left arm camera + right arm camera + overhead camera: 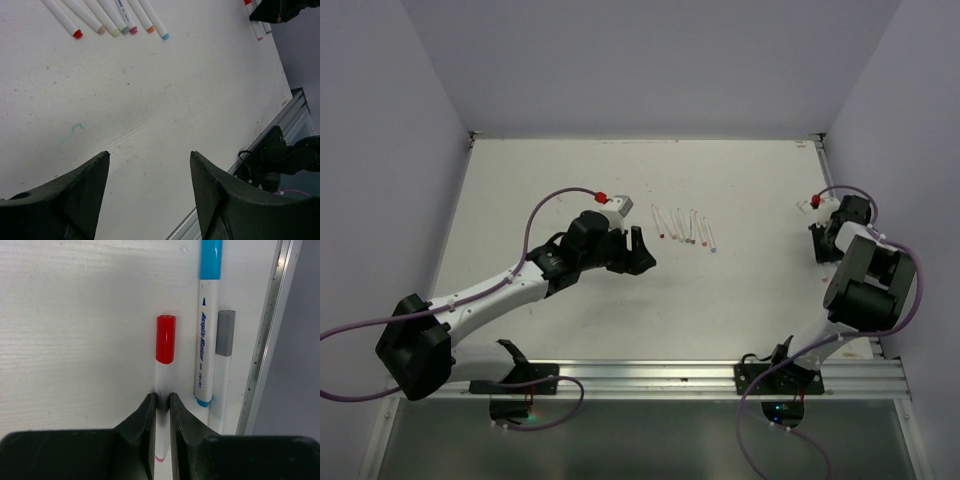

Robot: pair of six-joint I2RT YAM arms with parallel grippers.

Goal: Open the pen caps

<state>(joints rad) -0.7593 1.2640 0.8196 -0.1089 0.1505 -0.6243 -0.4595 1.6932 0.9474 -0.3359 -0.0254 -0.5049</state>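
The right gripper [161, 399] is seen at the far right of the counter [75, 340], its fingers [145, 412] clenched on the white barrel of the red-capped pen [161, 377], which lies flat. The red cap [165, 339] is seated on the pen's far end, just beyond the fingertips and untouched by them. Just to the right a blue-capped pen [204, 340] is laid parallel, and a grey-capped pen [222, 385] is tucked against its right side.

Over in the middle, the left gripper [150, 155] is held above bare counter, its fingers spread wide with nothing between them. A row of pens [115, 15] is laid out side by side just beyond it, coloured ends turned towards it. Red, tan, yellow-green, grey, pink, orange and blue are counted from left to right. Whether those ends are caps or bare tips cannot be told.
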